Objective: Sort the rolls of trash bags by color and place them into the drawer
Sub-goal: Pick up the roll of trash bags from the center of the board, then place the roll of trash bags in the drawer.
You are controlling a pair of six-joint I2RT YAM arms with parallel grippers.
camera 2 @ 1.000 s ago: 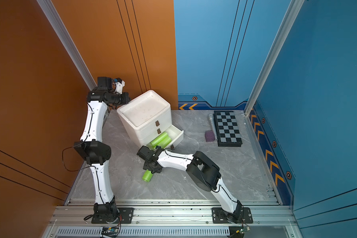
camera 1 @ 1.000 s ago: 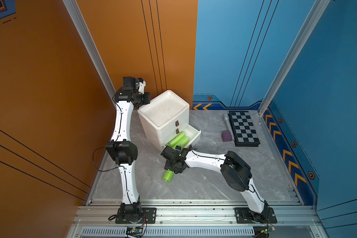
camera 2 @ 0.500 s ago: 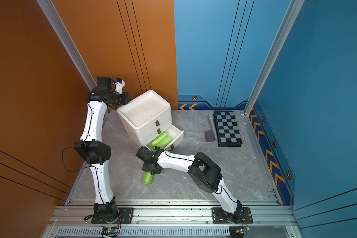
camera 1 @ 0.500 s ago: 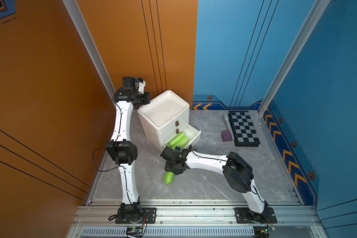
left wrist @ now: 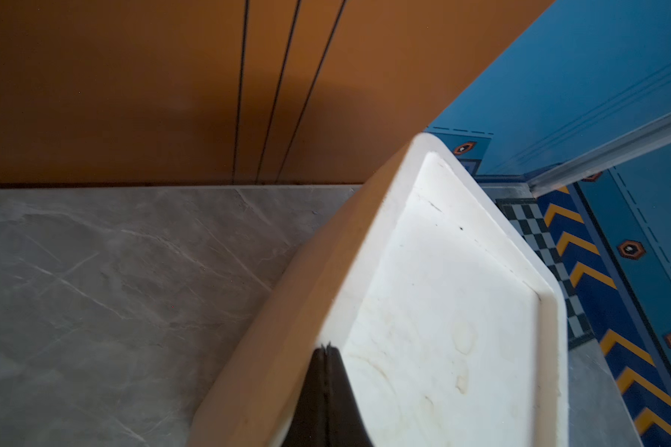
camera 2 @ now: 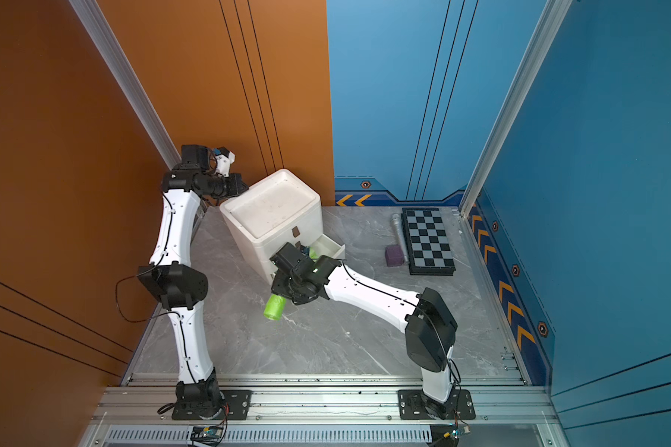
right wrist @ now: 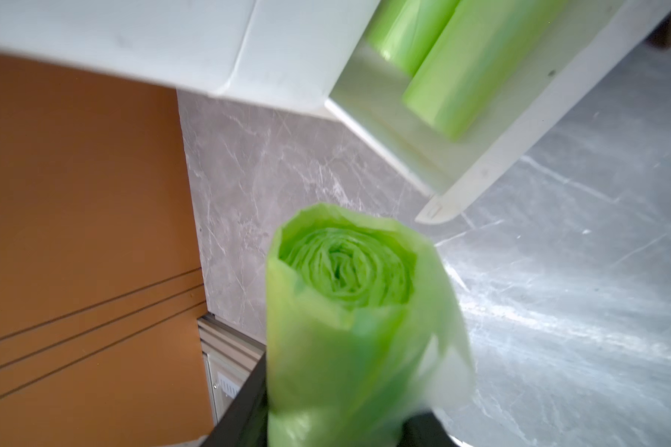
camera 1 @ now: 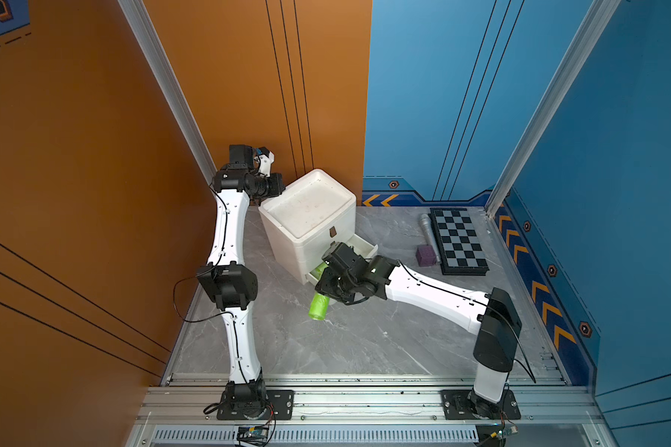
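Now my right claw (right wrist: 336,423) is clamped on a green roll (right wrist: 349,317); a dark finger (right wrist: 245,402) shows on either side of it in the right wrist view, and the crumpled open end of the film faces that camera. In both top views the roll sticks out from under my right wrist and slants toward the front left of the table (camera 1: 326,348); it sits just outside the drawer (camera 1: 361,245), close to its open front, not in it. Whether its far end touches the table I cannot tell.

The drawer is the lower one of the white cabinet (camera 1: 307,201) and stands pulled out; two other rolls (right wrist: 477,65), also green, lie side by side inside it, touching each other.

My left claw (left wrist: 326,350) is pressed together, the dark fingers meeting in one seam; its tip sits at the rim of the cabinet's top, at the back left corner; I cannot tell whether it touches.

Well apart on the right side lie a chessboard (camera 1: 460,242), a microphone (camera 1: 429,236) along its left edge, and a purple cube (camera 1: 425,255) just beside the microphone.
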